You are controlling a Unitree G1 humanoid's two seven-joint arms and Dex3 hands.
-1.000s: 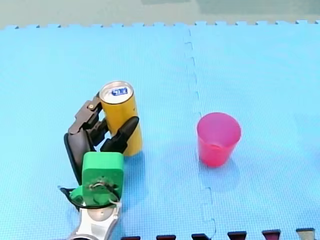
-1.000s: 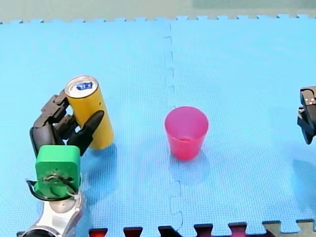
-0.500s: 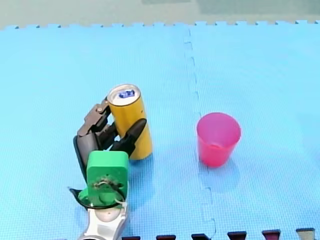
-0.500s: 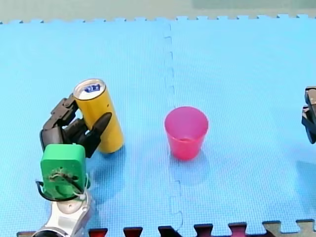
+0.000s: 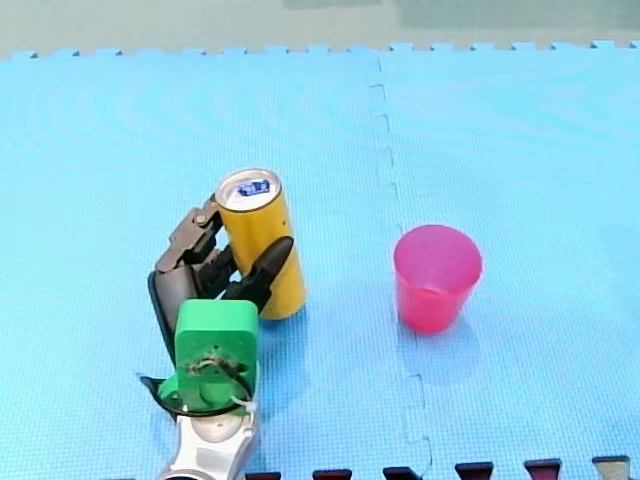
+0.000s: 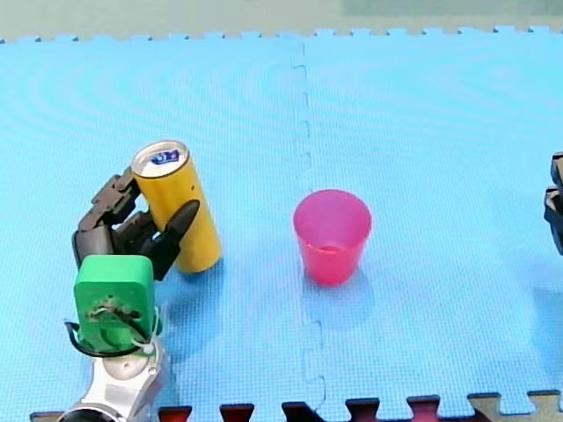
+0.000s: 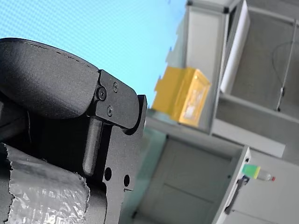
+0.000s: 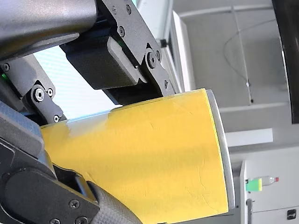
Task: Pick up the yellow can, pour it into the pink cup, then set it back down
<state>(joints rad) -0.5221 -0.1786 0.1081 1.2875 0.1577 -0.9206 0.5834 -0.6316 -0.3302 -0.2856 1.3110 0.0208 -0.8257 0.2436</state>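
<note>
1. The yellow can [image 5: 258,245] is gripped by the left hand [image 5: 200,275], whose dark fingers [image 5: 265,268] are wrapped around its lower half from 8 o'clock.
2. The can is tilted, with its silver top leaned toward 11 o'clock. Whether its base touches the blue foam mat [image 5: 500,150] cannot be told.
3. The pink cup [image 5: 436,277] is stood upright on the mat at 3 o'clock of the can, well apart from it.
4. The right hand [image 6: 556,200] is seen at the mat's 3 o'clock edge, well apart from the cup. Whether it is open or closed cannot be told.
5. In the second wrist view, the can's yellow wall is seen clamped between black finger links.
</note>
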